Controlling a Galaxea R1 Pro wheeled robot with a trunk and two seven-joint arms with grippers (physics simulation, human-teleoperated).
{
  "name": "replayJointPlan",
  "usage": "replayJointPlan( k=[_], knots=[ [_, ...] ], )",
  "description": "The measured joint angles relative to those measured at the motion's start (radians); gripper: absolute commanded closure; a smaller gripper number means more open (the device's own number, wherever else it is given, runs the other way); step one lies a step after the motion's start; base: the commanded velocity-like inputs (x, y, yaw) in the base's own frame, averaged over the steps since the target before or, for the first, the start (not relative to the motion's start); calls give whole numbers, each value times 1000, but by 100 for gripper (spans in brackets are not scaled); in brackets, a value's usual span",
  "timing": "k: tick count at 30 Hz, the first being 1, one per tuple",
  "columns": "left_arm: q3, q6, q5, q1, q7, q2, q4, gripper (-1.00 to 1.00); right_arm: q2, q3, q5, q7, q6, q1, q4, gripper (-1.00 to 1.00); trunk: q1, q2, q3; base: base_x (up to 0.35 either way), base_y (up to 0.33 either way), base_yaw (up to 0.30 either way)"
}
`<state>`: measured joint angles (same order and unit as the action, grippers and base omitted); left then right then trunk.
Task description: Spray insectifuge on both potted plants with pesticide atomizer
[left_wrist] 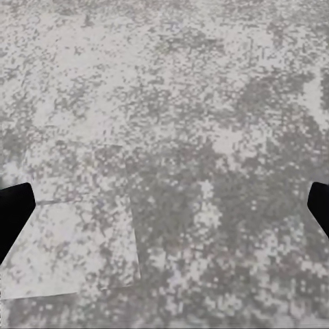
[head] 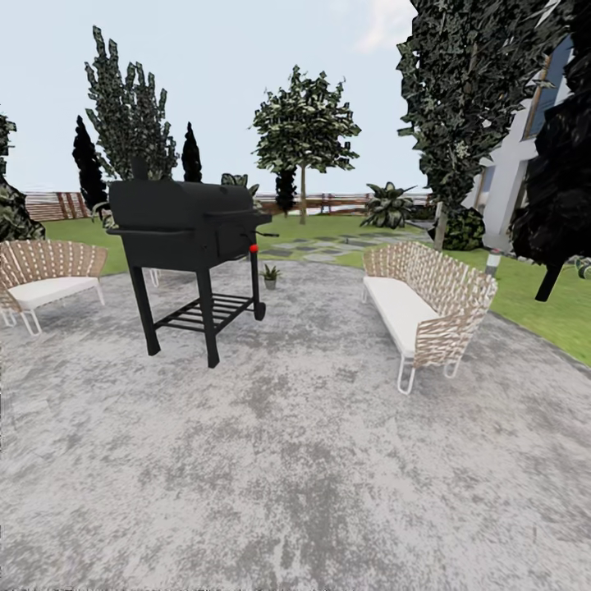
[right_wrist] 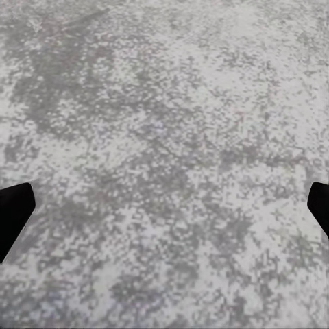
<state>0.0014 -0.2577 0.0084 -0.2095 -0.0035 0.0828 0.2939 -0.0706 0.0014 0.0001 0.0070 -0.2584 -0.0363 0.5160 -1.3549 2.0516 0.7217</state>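
One potted plant (head: 270, 275), a small rosette of pointed green leaves in a grey pot, stands on the paved patio (head: 295, 460) just right of a black grill. The other potted plant is out of view. A small red dot (head: 254, 248) shows at the grill's right leg; I cannot tell whether it is the pesticide atomizer's red top. In the left wrist view my left gripper (left_wrist: 164, 212) is open over bare paving, its dark fingertips (left_wrist: 14, 212) far apart. My right gripper (right_wrist: 164, 212) is open too, with nothing between its fingertips (right_wrist: 14, 212).
The black grill (head: 185, 238) stands on the patio ahead to the left. A woven bench (head: 427, 300) sits to the right and another (head: 45, 275) at the far left. Lawn (head: 542, 304), trees, a slatted fence (head: 345, 199) and a house wall (head: 525, 156) lie beyond.
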Motion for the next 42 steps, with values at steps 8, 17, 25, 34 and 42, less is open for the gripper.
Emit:
replayJointPlan(
  k=[8, 17, 25, 34, 42],
  knots=[
    [0, 0, -1, 0, -1, 1, 0, -100, 3, 0, 0, 0, 0, 0, -1, -100, 0, 0, 12, 0, 0, 70],
    [0, 0, -1, 0, 0, 1, 0, -100, 3, 0, 0, 0, 0, 0, -1, -100, 0, 0, 26, 0, 0, 70],
    [0, 0, -1, 0, 1, 0, 0, -100, 2, 0, 4, 0, -1, 0, -5, -100, 0, 0, 30, 0, 0, 16],
    [-3, -24, -4, -3, 0, -2, -1, -100, 21, 0, 6, 2, -16, -39, -46, -100, 0, 0, 30, 8, 0, 0],
    [-3, -24, -3, 4, 0, -2, 0, -100, 7, -6, 2, -1, 3, -3, -3, -100, 1, 0, 30, 274, 0, 0]
  ],
)
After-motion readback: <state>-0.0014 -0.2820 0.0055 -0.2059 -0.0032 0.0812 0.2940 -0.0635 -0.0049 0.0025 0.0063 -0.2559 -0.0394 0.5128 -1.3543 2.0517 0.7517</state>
